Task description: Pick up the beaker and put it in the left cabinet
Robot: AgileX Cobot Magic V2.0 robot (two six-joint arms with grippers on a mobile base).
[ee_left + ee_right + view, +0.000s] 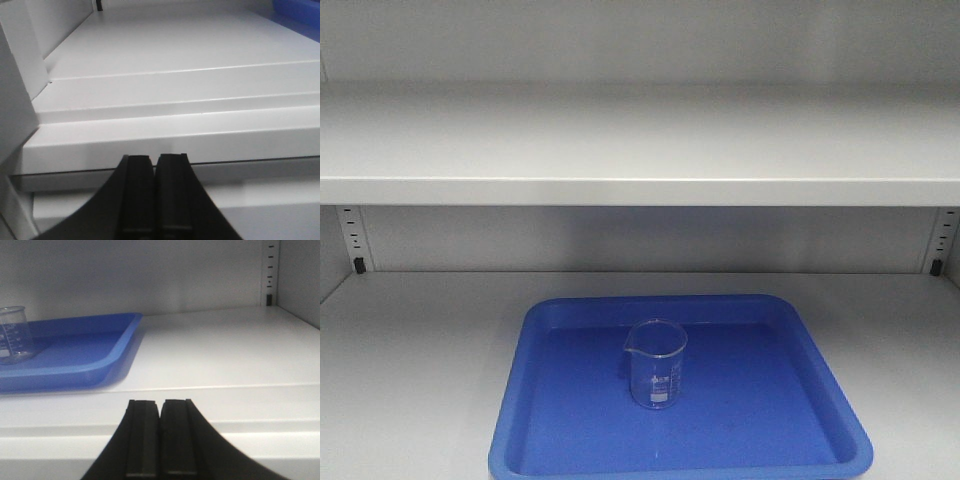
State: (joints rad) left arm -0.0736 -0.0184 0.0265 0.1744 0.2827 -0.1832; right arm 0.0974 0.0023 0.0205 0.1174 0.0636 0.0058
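Pale grey sheet metal forms the left cabinet, its wide flat shelf smooth and matte, with slotted peg-hole strips at the back corners and a second shelf overhead. On the lower shelf the beaker stands upright, a small clear glass cylinder with white printed marks and a pour spout pointing left. It sits near the middle of a glossy blue plastic tray with rounded corners and a raised rim, apart from every rim. Bare shelf lies open on both sides of the tray. The left gripper hangs just outside the shelf's front lip, black fingers pressed together, holding nothing. The right gripper is likewise closed and empty at the front edge, right of the tray.
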